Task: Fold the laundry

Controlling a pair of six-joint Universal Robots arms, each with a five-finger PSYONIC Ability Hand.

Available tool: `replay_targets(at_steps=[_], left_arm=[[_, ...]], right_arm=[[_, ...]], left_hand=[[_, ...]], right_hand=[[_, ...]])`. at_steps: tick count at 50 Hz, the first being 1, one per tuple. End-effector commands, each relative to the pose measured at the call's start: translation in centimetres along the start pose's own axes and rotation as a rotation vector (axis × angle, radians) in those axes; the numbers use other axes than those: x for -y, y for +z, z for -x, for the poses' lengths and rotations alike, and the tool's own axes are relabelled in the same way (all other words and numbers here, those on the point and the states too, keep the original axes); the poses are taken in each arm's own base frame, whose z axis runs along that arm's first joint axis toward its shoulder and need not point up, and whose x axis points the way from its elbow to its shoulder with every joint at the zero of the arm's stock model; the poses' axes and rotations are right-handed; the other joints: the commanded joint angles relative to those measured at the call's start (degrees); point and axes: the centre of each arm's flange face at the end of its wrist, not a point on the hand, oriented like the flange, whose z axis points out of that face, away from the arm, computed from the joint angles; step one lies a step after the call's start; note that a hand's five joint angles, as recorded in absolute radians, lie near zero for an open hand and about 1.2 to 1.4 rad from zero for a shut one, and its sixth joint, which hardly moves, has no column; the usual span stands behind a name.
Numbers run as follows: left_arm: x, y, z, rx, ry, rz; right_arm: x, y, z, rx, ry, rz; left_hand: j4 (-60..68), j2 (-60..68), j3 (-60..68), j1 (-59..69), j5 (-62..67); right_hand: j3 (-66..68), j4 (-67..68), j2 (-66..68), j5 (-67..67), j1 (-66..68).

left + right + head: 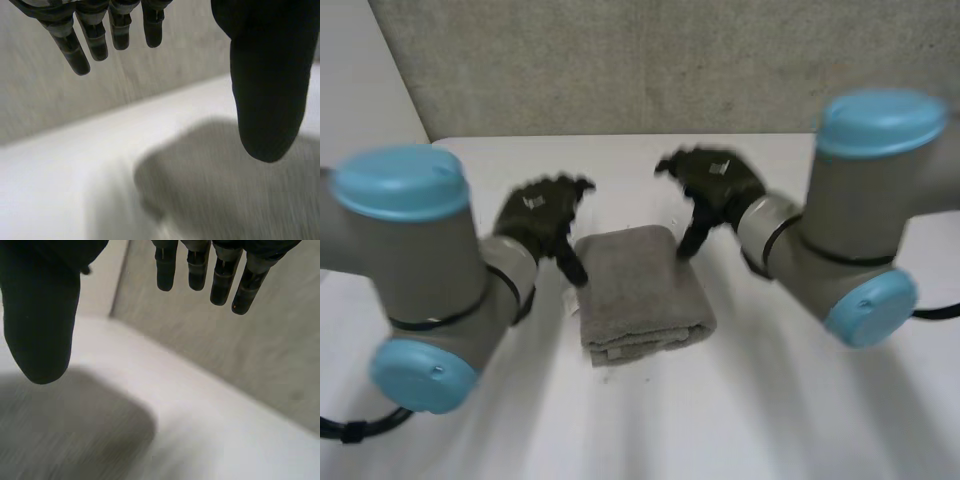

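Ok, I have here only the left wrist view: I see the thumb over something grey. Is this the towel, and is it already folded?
Observer: Yes, it is. In the head view the grey towel lies on the white table as a folded rectangular packet, and its layered edges show at the end nearest the robot.
Operator: And the right hand, does it hold the towel?
Observer: No. The right hand is open at the towel's far right corner. In its own wrist view the fingers are straight and the thumb points down over the cloth, with nothing pinched.
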Motion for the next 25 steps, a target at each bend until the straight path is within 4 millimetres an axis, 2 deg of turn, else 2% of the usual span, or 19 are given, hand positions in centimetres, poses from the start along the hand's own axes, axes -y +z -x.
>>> replay_targets(at_steps=[1, 2, 3, 6, 7, 8, 10, 11, 18, 25], left_arm=[[8.6, -3.5, 0.8, 0.007, -0.030, -0.252], [10.2, -4.3, 1.3, 0.020, -0.037, -0.297], [11.4, -5.1, 1.8, 0.036, -0.039, -0.322], [12.3, -5.9, 2.6, 0.056, -0.040, -0.332], [12.9, -6.8, 3.0, 0.065, -0.041, -0.330], [13.5, -7.7, 3.2, 0.061, -0.041, -0.331], [13.9, -8.4, 3.3, 0.052, -0.038, -0.331], [14.3, -9.1, 3.4, 0.041, -0.035, -0.334], [14.8, -10.0, 4.8, 0.059, -0.031, -0.348], [14.4, -9.9, 5.0, 0.056, -0.032, -0.337]], right_arm=[[7.9, -4.2, -3.0, -0.227, 0.098, -0.248], [9.2, -5.3, -3.6, -0.273, 0.097, -0.288], [9.3, -5.3, -3.6, -0.274, 0.097, -0.288], [10.9, -7.2, -5.2, -0.360, 0.070, -0.319], [11.4, -8.0, -5.5, -0.377, 0.043, -0.317], [11.4, -8.0, -5.5, -0.377, 0.043, -0.317], [12.1, -9.8, -5.6, -0.401, -0.003, -0.304], [12.1, -9.8, -5.6, -0.401, -0.003, -0.304], [11.3, -11.7, -5.8, -0.414, -0.025, -0.258], [10.4, -12.2, -5.4, -0.407, -0.023, -0.237]], left_hand=[[1.01, 1.04, 1.03, 0.32, -1.06], [1.34, 1.37, 1.37, 0.66, -0.72], [1.34, 1.37, 1.37, 0.66, -0.72], [1.17, 1.21, 1.20, 0.49, -0.89], [1.01, 1.04, 1.04, 0.33, -1.05], [0.84, 0.87, 0.87, 0.16, -1.22], [0.67, 0.70, 0.70, -0.01, -1.39], [0.50, 0.54, 0.53, -0.18, -1.56], [0.50, 0.53, 0.53, -0.18, -1.56], [0.46, 0.49, 0.48, -0.23, -1.61]], right_hand=[[-1.88, -3.29, -2.96, -3.06, -2.04], [-1.88, -3.29, -2.96, -3.06, -2.04], [-1.88, -3.29, -2.96, -3.06, -2.04], [-1.88, -3.29, -2.96, -3.06, -2.04], [-1.88, -3.29, -2.96, -3.06, -2.04], [-1.88, -3.29, -2.96, -3.06, -2.04], [-1.88, -3.29, -2.96, -3.06, -2.04], [-1.88, -3.29, -2.96, -3.06, -2.04], [-1.88, -3.29, -2.96, -3.06, -2.04], [-1.88, -3.29, -2.96, -3.06, -2.04]])
